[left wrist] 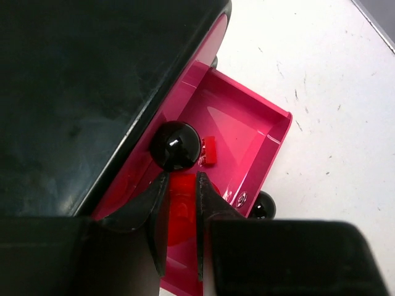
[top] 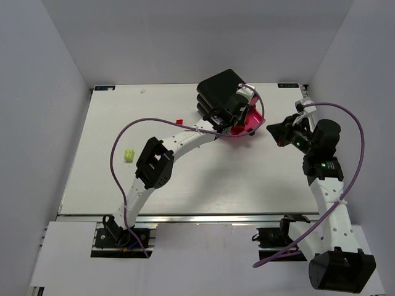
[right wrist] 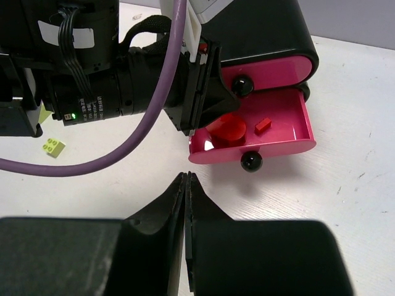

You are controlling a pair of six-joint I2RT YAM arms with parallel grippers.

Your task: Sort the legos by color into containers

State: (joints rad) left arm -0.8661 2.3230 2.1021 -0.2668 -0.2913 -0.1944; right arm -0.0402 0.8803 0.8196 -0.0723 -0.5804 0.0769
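Hovering over the pink drawer (left wrist: 250, 120), left end effector (left wrist: 182, 179) clamps a red lego (right wrist: 226, 128); right end effector (right wrist: 187, 179) closed

Glossy plastic drawer (left wrist: 241, 117), matt tbl (left wrist: 321, 92).

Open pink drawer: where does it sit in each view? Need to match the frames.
Top external: open pink drawer, upper centre-right.
Left wrist: drawer fills the centre, beyond the left gripper, which is shut on a red piece.
Right wrist: drawer at centre-right, its front wall toward the camera.
Shared landmark: black cabinet; the drawer juts out of it.
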